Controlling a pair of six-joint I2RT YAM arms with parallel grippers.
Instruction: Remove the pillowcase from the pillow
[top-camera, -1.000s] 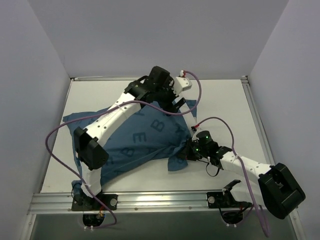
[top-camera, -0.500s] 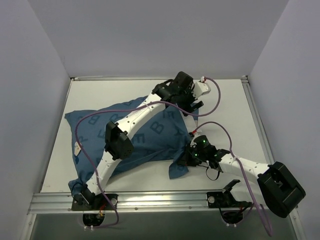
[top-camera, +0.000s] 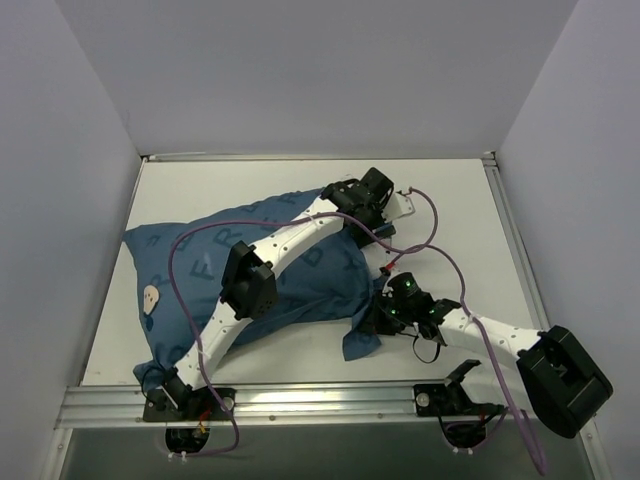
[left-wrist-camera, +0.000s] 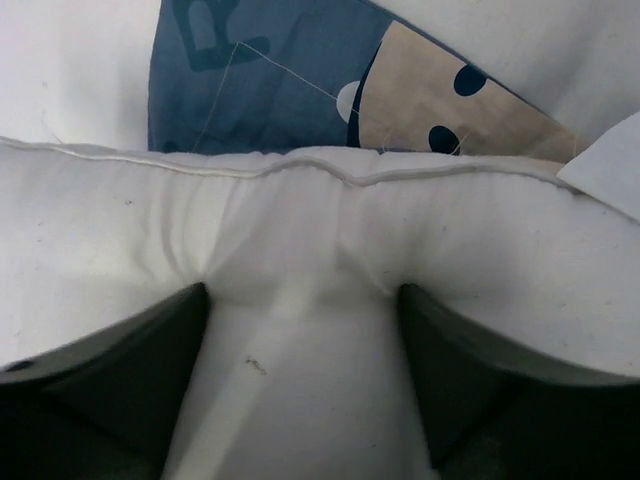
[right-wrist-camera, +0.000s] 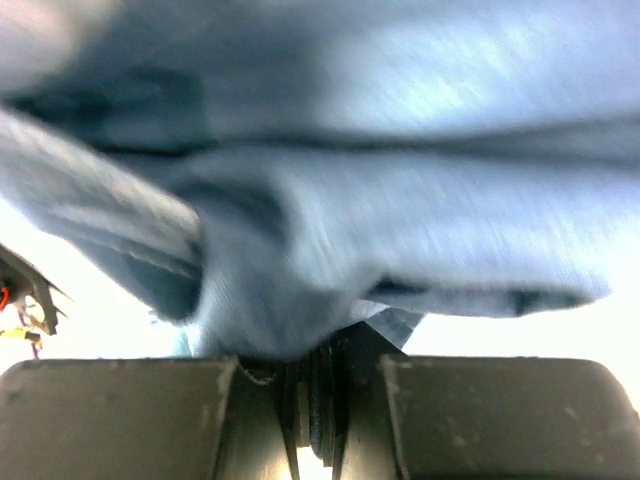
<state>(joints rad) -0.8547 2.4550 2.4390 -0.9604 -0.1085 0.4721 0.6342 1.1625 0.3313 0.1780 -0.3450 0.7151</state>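
Note:
The dark blue lettered pillowcase (top-camera: 200, 270) lies bulging across the left and middle of the table. My left gripper (top-camera: 372, 215) reaches over it to its far right end. In the left wrist view my left gripper (left-wrist-camera: 302, 295) is closing on a fold of the white pillow (left-wrist-camera: 300, 230), with the pillowcase (left-wrist-camera: 260, 90) behind it. From above the pillow is hidden. My right gripper (top-camera: 378, 312) is shut on the pillowcase's near right edge. In the right wrist view the blue fabric (right-wrist-camera: 350, 200) bunches out of the closed right gripper (right-wrist-camera: 310, 360).
The white table (top-camera: 450, 220) is bounded by grey walls on three sides and a metal rail (top-camera: 300, 400) at the front. Purple cables loop over the pillowcase and beside the right arm.
My left gripper has come down at the pillowcase's far right end. The pillowcase lies much as before. My right gripper has barely moved.

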